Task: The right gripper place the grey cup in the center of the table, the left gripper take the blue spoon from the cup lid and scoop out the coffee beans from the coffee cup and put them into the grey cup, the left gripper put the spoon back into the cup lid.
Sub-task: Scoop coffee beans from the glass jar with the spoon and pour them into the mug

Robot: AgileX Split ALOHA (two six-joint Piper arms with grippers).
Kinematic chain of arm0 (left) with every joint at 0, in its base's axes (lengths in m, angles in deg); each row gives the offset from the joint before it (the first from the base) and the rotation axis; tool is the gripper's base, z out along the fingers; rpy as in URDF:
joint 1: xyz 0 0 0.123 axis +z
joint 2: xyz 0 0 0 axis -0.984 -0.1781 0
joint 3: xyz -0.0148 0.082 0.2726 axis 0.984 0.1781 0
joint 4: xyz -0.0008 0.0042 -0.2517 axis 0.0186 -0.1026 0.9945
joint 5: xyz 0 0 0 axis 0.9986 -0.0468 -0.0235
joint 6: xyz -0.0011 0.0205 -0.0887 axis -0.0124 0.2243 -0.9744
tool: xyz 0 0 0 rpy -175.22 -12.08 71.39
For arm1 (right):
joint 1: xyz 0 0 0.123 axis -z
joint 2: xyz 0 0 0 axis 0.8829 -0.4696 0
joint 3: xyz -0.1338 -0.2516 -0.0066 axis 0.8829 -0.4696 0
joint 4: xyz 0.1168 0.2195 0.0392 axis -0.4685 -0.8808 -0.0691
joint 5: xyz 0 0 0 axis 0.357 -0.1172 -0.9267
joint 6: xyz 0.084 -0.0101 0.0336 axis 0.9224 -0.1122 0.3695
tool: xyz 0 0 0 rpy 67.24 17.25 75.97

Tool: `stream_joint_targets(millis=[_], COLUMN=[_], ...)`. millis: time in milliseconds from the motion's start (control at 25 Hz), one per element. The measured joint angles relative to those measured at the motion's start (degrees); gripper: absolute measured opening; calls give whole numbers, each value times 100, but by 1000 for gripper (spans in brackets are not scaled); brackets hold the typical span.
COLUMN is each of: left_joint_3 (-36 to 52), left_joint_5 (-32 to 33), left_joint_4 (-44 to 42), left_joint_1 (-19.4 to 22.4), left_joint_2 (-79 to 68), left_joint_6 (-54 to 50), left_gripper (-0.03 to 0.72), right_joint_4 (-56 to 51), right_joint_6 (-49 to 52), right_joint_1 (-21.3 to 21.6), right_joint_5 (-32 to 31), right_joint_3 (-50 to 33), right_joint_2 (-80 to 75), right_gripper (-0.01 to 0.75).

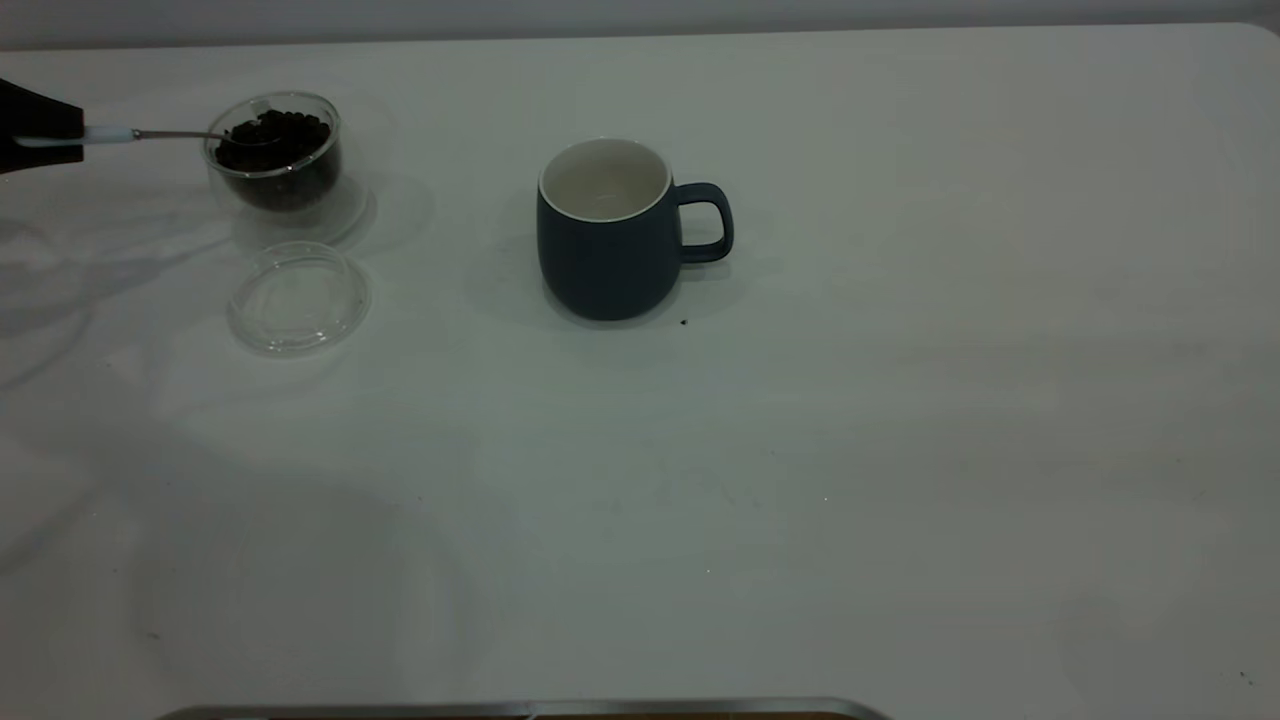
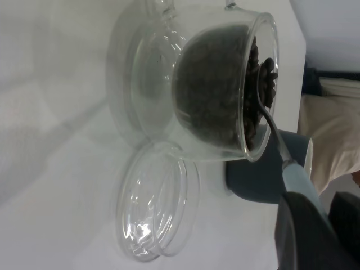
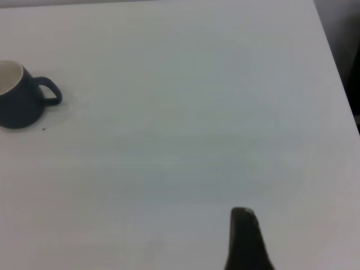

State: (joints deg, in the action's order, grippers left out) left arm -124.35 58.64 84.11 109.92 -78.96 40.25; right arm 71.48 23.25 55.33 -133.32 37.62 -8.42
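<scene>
The clear coffee cup (image 1: 278, 160) (image 2: 214, 84) holds dark coffee beans (image 1: 275, 135) (image 2: 259, 79) at the table's far left. My left gripper (image 1: 40, 135) (image 2: 320, 205) is shut on the pale handle of the blue spoon (image 1: 112, 134) (image 2: 297, 179). The spoon's metal bowl lies among the beans. In front of the coffee cup lies the clear cup lid (image 1: 298, 297) (image 2: 154, 208) with nothing in it. Upright near the table's middle is the grey cup (image 1: 610, 230) (image 2: 256, 177) (image 3: 17, 98), its handle pointing right. One black finger (image 3: 244, 242) of the right gripper hangs over bare table, far from the grey cup.
The white table (image 1: 900, 400) stretches bare to the right of the grey cup. A dark speck (image 1: 683, 322) lies by the grey cup's base. A metal edge (image 1: 520, 710) runs along the front of the exterior view.
</scene>
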Motion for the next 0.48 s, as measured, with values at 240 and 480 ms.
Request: stream_joint_targets(millis=[240,480], left_joint_3=[0,0], left_joint_5=[0,0], left_joint_4=[26,19], left_joint_1=[0,0], left_joint_2=[9,147], left_joint_6=[-25,-41], left_gripper=[133,133], right_joint_4=[0,0], right_joint_6=[0,0], right_joint_1=[0,0], right_joint_5=[0,0], right_joint_3=[0,0], right_joint_2=[0,0], right_gripper=[531,531])
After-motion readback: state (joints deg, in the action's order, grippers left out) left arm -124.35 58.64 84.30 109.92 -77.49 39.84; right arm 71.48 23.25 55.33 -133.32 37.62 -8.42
